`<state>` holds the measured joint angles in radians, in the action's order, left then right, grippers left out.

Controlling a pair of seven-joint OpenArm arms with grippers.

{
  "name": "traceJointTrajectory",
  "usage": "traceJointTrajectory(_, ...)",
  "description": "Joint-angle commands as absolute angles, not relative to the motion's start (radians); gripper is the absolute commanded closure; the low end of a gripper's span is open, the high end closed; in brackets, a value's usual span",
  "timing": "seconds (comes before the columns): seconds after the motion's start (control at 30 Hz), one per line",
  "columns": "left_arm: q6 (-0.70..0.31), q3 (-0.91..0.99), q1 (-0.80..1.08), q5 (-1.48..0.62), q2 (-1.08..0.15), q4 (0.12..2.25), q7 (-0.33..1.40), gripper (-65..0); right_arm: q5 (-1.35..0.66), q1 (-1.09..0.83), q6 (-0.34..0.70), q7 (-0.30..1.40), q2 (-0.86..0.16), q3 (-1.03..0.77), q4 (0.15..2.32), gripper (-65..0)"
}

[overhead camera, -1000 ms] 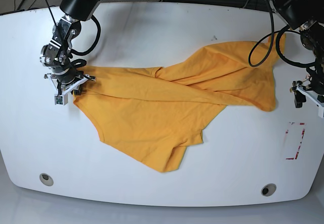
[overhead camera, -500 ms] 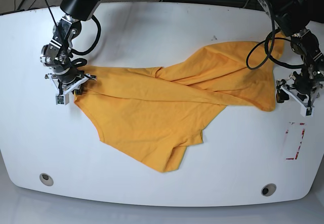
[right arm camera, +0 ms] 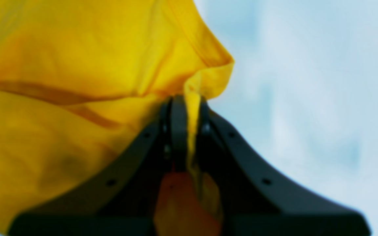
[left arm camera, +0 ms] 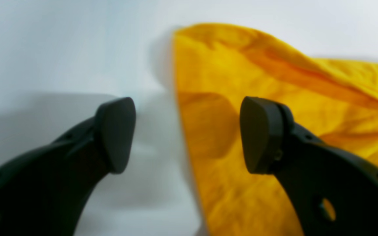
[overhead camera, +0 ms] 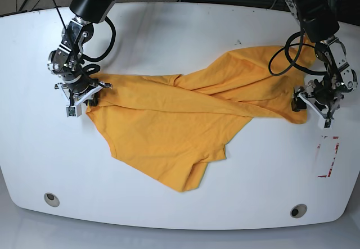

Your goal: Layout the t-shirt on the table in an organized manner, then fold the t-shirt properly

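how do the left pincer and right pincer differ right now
The left pincer stands wide open with nothing between its tips; the right pincer is shut on a corner of the t-shirt. The left pincer straddles the t-shirt's edge, one tip over the bare table; the right pincer has cloth bunched in its grip. Both have dark tips and sit at opposite ends of the garment.

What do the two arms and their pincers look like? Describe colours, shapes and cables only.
Both arms are black and bare-metal linkages with looping black cables. The left pincer and right pincer sit in white bracket-like mounts. Seen from the wrist cameras, each has matte black curved fingers with small screw holes; the left pincer's fingers end in rounded, flat-faced pads.
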<state>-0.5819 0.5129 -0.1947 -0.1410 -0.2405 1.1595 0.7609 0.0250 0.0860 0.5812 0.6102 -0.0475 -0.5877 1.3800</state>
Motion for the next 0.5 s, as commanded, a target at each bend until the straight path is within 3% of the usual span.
traceJointTrajectory(0.0, -0.584, 0.512, -0.226, -0.15, -0.257, 1.144, 0.756, -47.1, 0.024, 0.101, 0.585, 0.605, -0.058, -0.588, 1.399, -1.3)
traceJointTrajectory(0.37, -0.584, 0.51, -0.308, -0.147, -0.255, 0.97, 0.707, -45.8, 0.024, 0.101, 0.585, 0.605, -0.058, -0.588, 1.399, -1.3)
traceJointTrajectory(0.4, -0.585, 0.506, -0.309, -0.147, -0.255, 0.966, 0.707, -45.1, 0.024, 0.101, 0.585, 0.605, -0.058, -0.588, 1.399, -1.3)
traceJointTrajectory(0.47, -0.588, 0.473, -0.314, -0.148, -0.255, 0.955, 0.707, -37.6, 0.024, 0.101, 0.585, 0.605, -0.058, -0.588, 1.399, -1.1)
